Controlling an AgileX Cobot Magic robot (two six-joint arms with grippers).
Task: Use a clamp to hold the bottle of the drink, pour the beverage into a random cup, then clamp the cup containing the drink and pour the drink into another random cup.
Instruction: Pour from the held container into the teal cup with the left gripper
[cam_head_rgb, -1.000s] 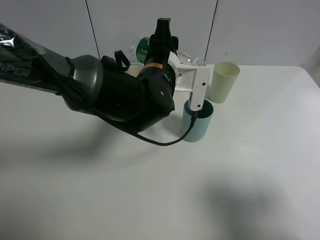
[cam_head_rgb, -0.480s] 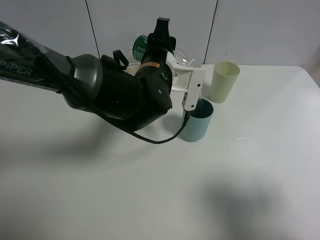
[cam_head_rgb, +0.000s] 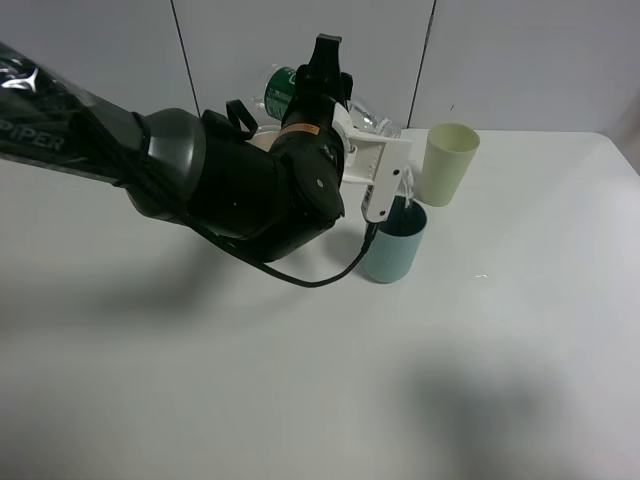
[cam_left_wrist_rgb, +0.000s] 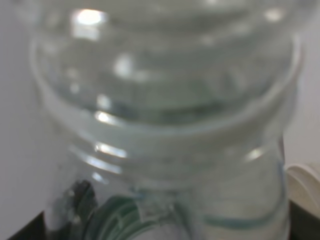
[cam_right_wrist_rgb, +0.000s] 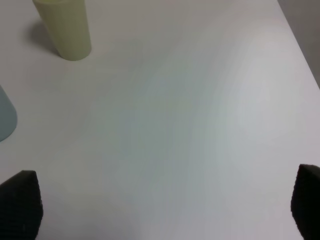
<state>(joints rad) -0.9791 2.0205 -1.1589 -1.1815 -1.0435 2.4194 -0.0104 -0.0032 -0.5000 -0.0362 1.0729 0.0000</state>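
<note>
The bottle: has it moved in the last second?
Yes. The bottle has tilted further; its green end shifted up and left in the view, away from the yellow cup.

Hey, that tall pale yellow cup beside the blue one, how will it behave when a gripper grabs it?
The pale yellow cup stands tall and tapers toward its base, so a sideways nudge would probably tip it. Its wall looks smooth and plain, so a loose grip may slip.

White table (cam_head_rgb: 520, 330), pale panelled wall (cam_head_rgb: 520, 60) with dark vertical seams, soft shadows
</note>
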